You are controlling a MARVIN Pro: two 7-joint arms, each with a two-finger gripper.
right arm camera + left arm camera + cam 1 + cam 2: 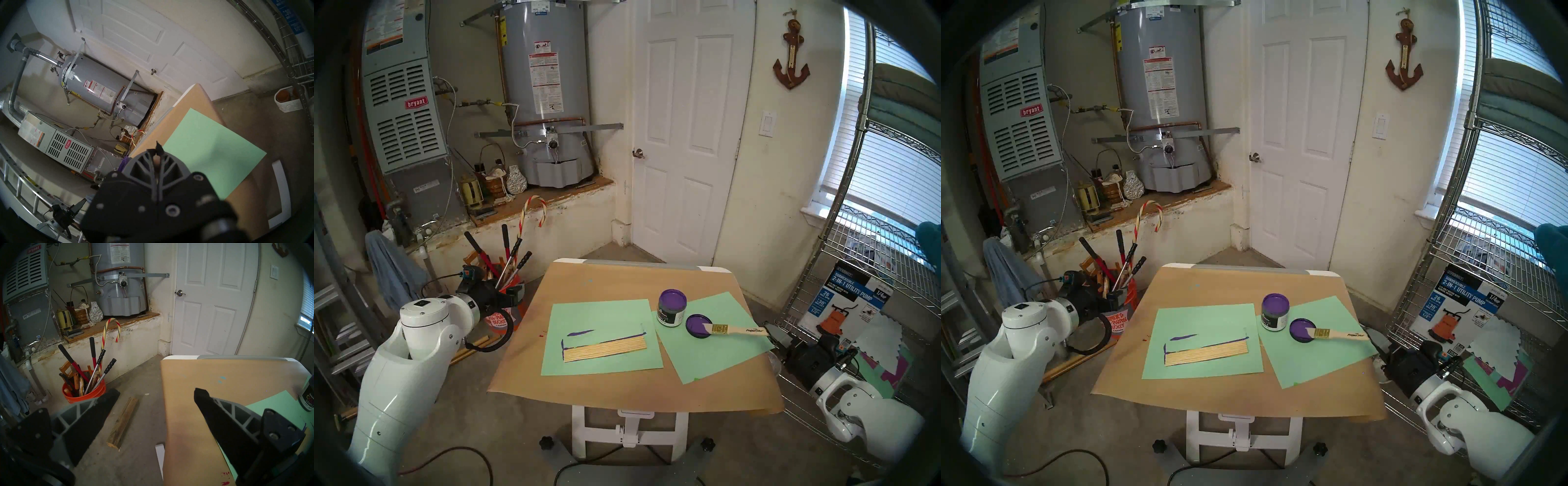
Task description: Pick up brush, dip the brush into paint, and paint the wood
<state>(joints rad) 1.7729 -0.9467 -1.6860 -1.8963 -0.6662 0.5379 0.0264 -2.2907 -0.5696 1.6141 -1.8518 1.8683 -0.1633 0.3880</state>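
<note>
the brush (734,330) lies unheld on the right-hand mint-green sheet (721,353), its bristles resting on the purple-coated lid (699,325) and its handle pointing toward the table's right edge, just beside the open jar of paint (672,307). the wood (605,348) lies on the left-hand mint-green sheet (602,366), mostly bare, with purple only along its far edge and left end. the right gripper (157,152) sits off the table's right side, jaws pressed together and holding nothing; the left gripper (157,394) hangs beyond the table's left edge, jaws spread wide and empty. risks, as judged: the right jaws must part before any grasp, or they will shove the handle and drag the wet bristles across the sheet; a low approach from the side could catch the overhanging brown paper (619,390) and shift everything on it; the handle is thin and lies flat, so a pinch may slip or pin the sheet beneath; the jar stands close to the lid, and a wide swing could tip it; an overloaded brush could drip between jar and panel; the loose panel may slide under a stroke since nothing holds it down. count: one brush, one jar, one lid, one panel, two green sheets, one brown paper cover, two grippers.
</note>
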